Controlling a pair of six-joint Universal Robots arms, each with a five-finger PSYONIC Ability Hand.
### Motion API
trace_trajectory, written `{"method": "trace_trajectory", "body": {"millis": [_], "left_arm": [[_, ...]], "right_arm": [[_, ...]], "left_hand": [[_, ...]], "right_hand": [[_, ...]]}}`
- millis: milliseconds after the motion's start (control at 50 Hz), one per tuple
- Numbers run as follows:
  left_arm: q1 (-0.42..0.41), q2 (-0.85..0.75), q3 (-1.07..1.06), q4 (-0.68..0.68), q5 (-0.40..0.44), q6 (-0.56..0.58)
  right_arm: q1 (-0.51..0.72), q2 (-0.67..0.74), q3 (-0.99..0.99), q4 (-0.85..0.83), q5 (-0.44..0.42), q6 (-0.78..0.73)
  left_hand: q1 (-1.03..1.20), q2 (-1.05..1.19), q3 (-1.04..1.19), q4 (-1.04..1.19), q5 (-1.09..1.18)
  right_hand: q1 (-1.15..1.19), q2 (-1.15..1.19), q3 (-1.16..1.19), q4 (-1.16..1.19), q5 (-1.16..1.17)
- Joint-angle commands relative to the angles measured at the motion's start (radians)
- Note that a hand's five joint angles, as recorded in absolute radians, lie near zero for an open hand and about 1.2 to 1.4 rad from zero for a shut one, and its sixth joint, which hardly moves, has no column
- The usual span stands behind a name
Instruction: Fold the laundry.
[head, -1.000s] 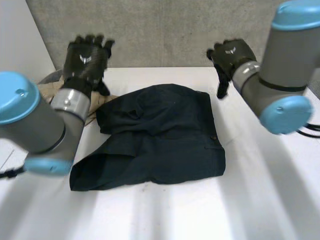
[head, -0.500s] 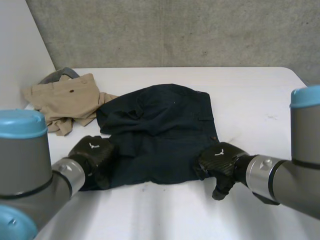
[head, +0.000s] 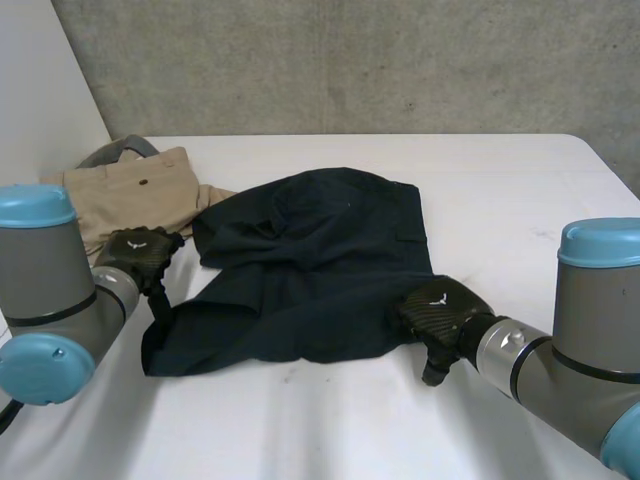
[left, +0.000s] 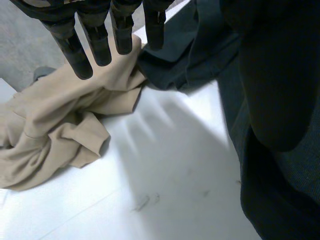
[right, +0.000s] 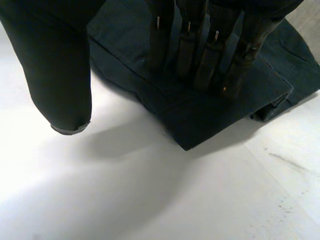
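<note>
Trouble was likeliest on the left, where two pieces of laundry met. The dark shorts (head: 320, 270) lay rumpled in the middle of the table (head: 520, 190), their far left corner touching the tan garment (head: 130, 195) heaped at the table's far left. The left robot hand (head: 140, 255) hung beside the shorts' left edge, close to that meeting point. In the left wrist view its fingers (left: 98, 45) were straight and spread, holding nothing, their tips aimed at the tan garment just where the dark shorts began. A grasp closed from there could have caught tan cloth along with dark, or tan alone, and dragged the wrong piece into the fold.

The right robot hand (head: 440, 312) was at the shorts' near right corner. In the right wrist view its fingers (right: 204, 57) were straight, lying on or just above that corner, with the thumb (right: 60, 75) well apart over bare table, so nothing was gripped. The corner showed more than one layer. A pinch might have taken only the top one and let the rest sag or slide. With one robot hand at a corner and the other beside the cloth rather than on it, a lift would probably have skewed the shorts. The bunched folds near their far left would have been trapped inside any fold made before smoothing.
</note>
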Motion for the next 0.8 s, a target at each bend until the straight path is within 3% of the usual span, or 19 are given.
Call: {"method": "trace_trajectory", "body": {"millis": [20,200,300,420,540,800], "left_arm": [[-0.027,0.142,-0.081,-0.004,0.021,-0.002],[-0.099,0.325,-0.206,-0.007,0.124,0.003],[-0.117,0.362,-0.258,-0.054,0.155,0.007],[-0.155,0.354,-0.290,-0.106,0.163,0.007],[-0.148,0.314,-0.305,-0.100,0.159,0.012],[-0.120,0.207,-0.273,0.025,0.120,0.018]], "right_arm": [[0.001,0.027,0.003,-0.072,0.042,-0.010],[0.002,0.073,-0.020,-0.170,0.080,-0.018],[0.004,0.118,-0.075,-0.185,0.083,-0.018],[0.013,0.168,-0.131,-0.187,0.088,-0.015],[0.039,0.224,-0.190,-0.187,0.146,-0.015],[0.062,0.271,-0.254,-0.187,0.172,-0.010]], "left_hand": [[0.015,0.012,0.006,0.014,0.006],[0.115,0.112,0.106,0.114,0.106],[0.296,0.294,0.287,0.296,0.288],[0.353,0.350,0.343,0.352,0.344],[0.303,0.301,0.294,0.303,0.294],[0.262,0.259,0.252,0.261,0.253]], "right_hand": [[-0.025,-0.095,-0.089,-0.087,-0.091],[-0.014,-0.083,-0.078,-0.075,-0.080],[0.001,-0.068,-0.063,-0.060,-0.065],[0.042,-0.027,-0.022,-0.019,-0.024],[0.077,0.008,0.013,0.016,0.011],[0.151,0.081,0.087,0.089,0.085]]}}
